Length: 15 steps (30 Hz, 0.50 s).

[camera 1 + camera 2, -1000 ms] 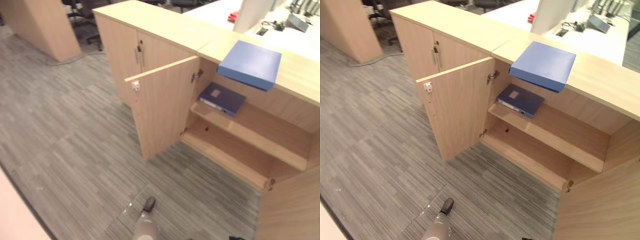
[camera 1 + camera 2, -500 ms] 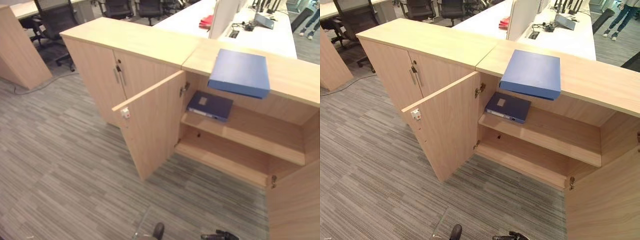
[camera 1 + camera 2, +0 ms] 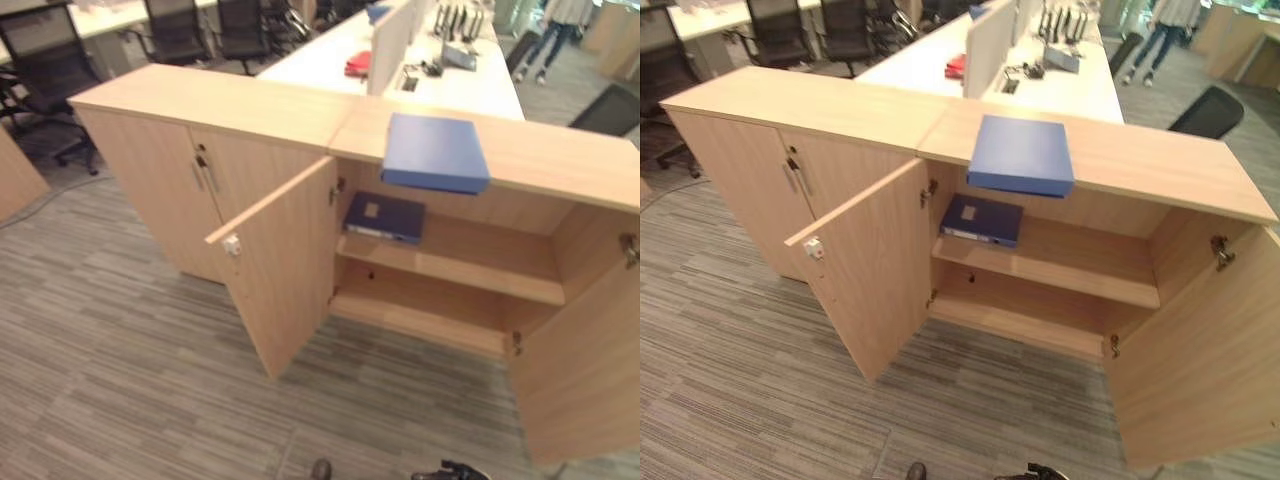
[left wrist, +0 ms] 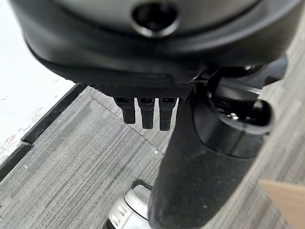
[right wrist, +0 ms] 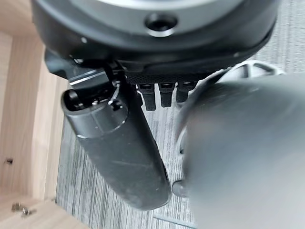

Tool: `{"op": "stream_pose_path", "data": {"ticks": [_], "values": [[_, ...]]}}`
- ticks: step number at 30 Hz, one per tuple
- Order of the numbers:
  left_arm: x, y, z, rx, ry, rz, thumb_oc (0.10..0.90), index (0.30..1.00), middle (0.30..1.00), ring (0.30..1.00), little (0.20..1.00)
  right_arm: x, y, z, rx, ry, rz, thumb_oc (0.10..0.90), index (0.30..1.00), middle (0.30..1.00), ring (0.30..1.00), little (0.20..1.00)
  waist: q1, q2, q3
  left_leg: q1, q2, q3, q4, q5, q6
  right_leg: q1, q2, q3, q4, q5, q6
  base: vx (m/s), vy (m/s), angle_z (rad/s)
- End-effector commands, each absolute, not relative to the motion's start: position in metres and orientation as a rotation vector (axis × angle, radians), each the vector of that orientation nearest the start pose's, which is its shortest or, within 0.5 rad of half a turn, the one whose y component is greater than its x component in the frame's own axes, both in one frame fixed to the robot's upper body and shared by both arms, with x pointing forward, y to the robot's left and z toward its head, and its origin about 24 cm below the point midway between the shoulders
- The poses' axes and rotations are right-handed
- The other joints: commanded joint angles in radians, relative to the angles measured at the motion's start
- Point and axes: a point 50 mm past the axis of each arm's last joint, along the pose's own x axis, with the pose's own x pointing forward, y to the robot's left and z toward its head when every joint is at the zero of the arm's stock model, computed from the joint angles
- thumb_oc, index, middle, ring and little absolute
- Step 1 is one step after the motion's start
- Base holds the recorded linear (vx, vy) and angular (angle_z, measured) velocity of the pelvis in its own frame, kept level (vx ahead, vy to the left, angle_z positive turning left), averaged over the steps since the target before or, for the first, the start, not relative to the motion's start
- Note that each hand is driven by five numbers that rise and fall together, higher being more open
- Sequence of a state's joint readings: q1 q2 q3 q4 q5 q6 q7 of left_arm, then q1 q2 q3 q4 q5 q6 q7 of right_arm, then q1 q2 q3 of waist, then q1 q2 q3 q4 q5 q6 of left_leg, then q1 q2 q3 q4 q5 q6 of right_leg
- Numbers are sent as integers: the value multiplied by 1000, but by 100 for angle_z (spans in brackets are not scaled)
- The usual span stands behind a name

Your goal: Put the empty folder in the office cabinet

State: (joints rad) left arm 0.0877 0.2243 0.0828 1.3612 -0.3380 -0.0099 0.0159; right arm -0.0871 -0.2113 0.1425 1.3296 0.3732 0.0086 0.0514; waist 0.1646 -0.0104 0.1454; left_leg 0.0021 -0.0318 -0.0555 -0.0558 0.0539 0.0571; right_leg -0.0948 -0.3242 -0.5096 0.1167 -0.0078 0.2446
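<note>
Nearest, the wrist views showed the left hand (image 4: 147, 112) and right hand (image 5: 162, 95), each with fingers straight and released over the carpet. Beyond stood the open cabinet (image 3: 1040, 290). A dark folder (image 3: 981, 219) lay on its upper shelf; the blue folder (image 3: 1021, 153) rested on the cabinet's top, its edge overhanging.

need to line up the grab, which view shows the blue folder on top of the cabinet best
The right eye view: the light blue folder lies whole on the cabinet top. The left eye view shows it too, nearer the edge.
</note>
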Motion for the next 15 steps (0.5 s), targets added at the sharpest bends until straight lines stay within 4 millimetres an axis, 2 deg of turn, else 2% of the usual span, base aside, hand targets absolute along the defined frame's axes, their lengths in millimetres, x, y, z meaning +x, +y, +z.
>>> {"op": "stream_pose_path", "data": {"ticks": [1, 3, 4, 5, 6, 7, 9, 11, 15], "values": [[3, 267, -164, -81, 1398, 552, 800, 900, 900, 900, 900, 119, -229, -157, 42, 1180, -209, 800, 900, 900, 900, 900, 36, -68, 60, 165, -72, -56, -31, -136, -29, -103, -5, 9, -123, 308, -10, 162, -177, 10], [2, 269, -163, -84, 1400, 565, 800, 900, 900, 900, 900, 119, -227, -158, 45, 1182, -206, 800, 900, 900, 900, 900, 37, -76, 62, 175, -66, -60, -31, -148, -38, -108, 9, 12, -153, 317, -7, 247, -190, 46], [1, 270, -163, -76, 1408, 561, 800, 900, 900, 900, 900, 118, -227, -158, 54, 1185, -214, 800, 900, 900, 900, 900, 40, -82, 52, 178, -67, -71, -31, -165, -42, -88, 15, 7, -191, 298, -12, 390, -231, 15], [-10, 268, -164, -88, 1441, 580, 800, 900, 900, 900, 900, 110, -228, -160, 50, 1204, -215, 800, 900, 900, 900, 900, 34, -87, 25, 192, -54, -74, -31, -189, -47, -70, 17, -6, -182, 295, -26, 429, -239, -16], [-13, 267, -164, -99, 1447, 591, 800, 900, 900, 900, 900, 106, -229, -161, 45, 1215, -217, 800, 900, 900, 900, 900, 31, -85, 15, 200, -41, -85, -31, -196, -47, -71, 15, -9, -165, 292, -31, 504, -242, -21], [-15, 267, -164, -101, 1453, 604, 800, 900, 900, 900, 900, 102, -230, -161, 36, 1227, -214, 800, 900, 900, 900, 900, 29, -70, 3, 217, -9, -97, -31, -221, -54, -70, 33, -3, -141, 263, -24, 401, -207, 26], [-17, 267, -164, -102, 1462, 604, 800, 900, 900, 900, 900, 100, -232, -161, 29, 1234, -211, 800, 900, 900, 900, 900, 24, -60, -4, 226, 8, -107, -31, -233, -58, -75, 30, -9, -111, 244, -31, 261, -142, 42], [-15, 265, -164, -93, 1464, 592, 800, 900, 900, 900, 900, 98, -237, -161, 15, 1237, -217, 800, 900, 900, 900, 900, 7, -40, -7, 231, 51, -122, -2, -262, -69, -81, 23, -15, -18, 177, -58, 324, -218, 50], [7, 264, -165, -65, 1403, 539, 800, 900, 900, 900, 900, 96, -245, -159, 0, 1237, -237, 800, 900, 900, 900, 900, -13, -28, 3, 209, 100, -121, 55, -270, -103, -68, 35, -37, 34, 108, -89, 217, -219, 27]]}}
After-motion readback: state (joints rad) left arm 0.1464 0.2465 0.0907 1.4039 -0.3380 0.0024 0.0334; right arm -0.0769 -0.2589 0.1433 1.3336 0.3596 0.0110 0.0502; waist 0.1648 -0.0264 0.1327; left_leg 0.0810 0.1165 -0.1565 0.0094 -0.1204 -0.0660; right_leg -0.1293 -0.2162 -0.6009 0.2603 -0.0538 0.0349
